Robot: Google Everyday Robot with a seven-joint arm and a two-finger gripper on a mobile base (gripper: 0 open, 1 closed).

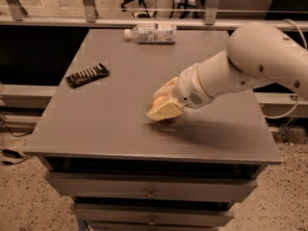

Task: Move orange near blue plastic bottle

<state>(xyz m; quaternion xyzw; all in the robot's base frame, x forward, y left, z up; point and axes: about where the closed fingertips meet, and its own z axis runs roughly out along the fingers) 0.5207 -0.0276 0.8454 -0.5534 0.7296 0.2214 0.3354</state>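
Peeking from gripper [155,103] over table [101,124]: smooth round orange [158,101]

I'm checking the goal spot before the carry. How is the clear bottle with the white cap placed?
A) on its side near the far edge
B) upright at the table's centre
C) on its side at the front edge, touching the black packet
A: the blue plastic bottle lies on its side by the far edge of the table, cap pointing left, apart from the hand, which is down at the orange near the table's middle.

one camera, high before the table [106,124], looking down at it — hand [155,102] mid-frame, near.
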